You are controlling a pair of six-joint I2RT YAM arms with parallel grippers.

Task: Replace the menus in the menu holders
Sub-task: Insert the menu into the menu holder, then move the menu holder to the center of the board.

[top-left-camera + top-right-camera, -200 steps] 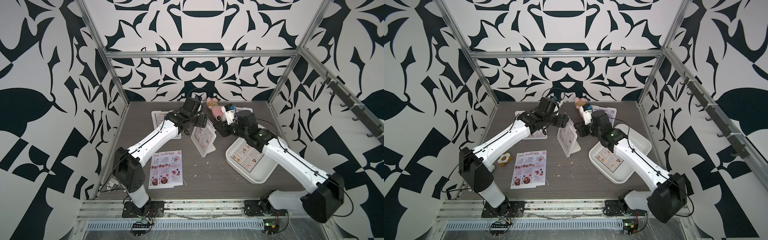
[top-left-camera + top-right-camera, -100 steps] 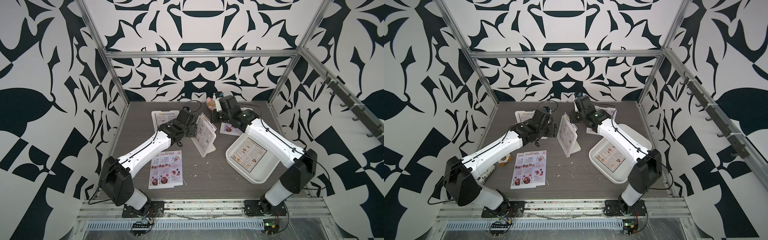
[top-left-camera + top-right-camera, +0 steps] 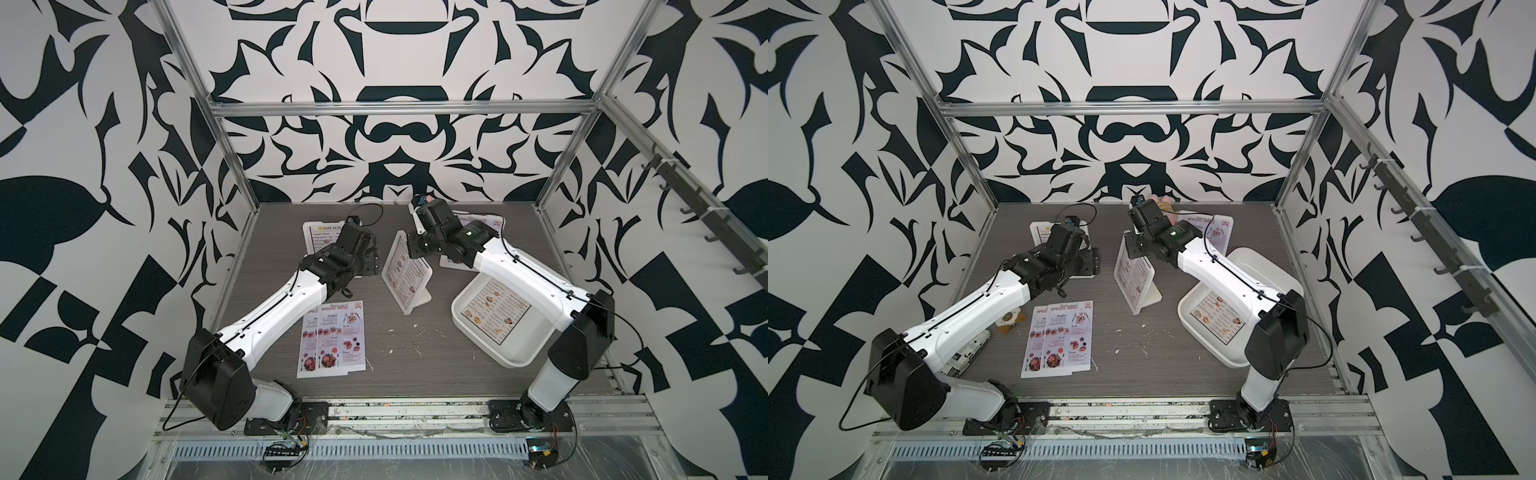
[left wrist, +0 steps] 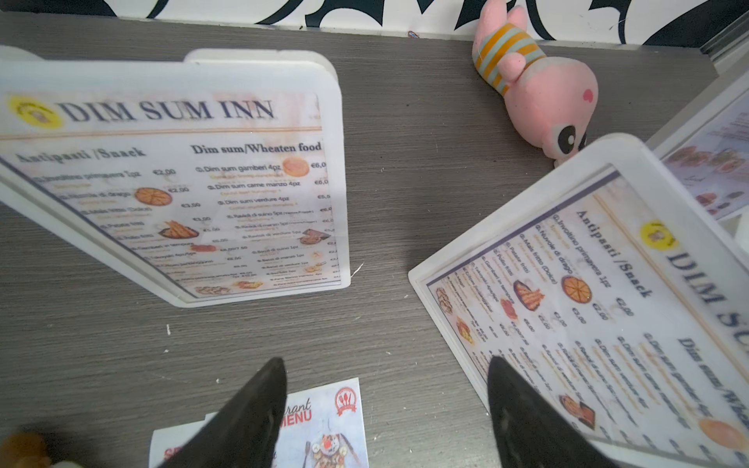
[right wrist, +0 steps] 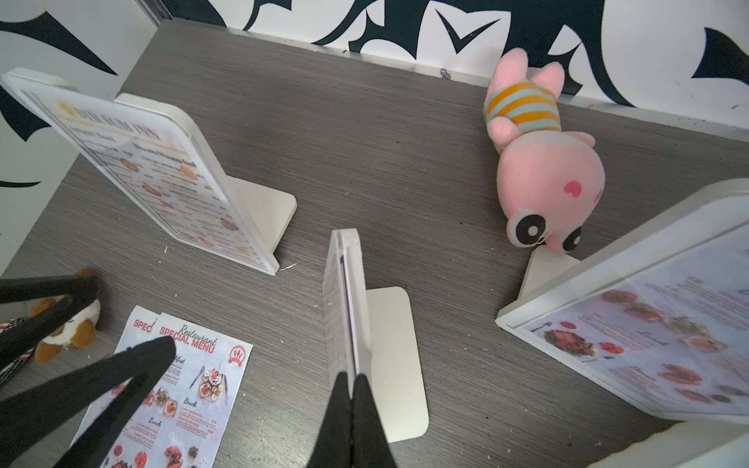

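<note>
End effector (image 5: 352,379) on right closed atop menu holder (image 5: 352,263).

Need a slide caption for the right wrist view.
Right end effector shut at the top edge of the middle menu holder; pink plush and loose Special Menu sheets nearby.

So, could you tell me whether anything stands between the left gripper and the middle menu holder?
Nothing visible does. The left gripper hangs open beside the printed face of the middle menu holder, with only bare table between them. The Special Menu sheets lie flat, nearer the robot's base.
</note>
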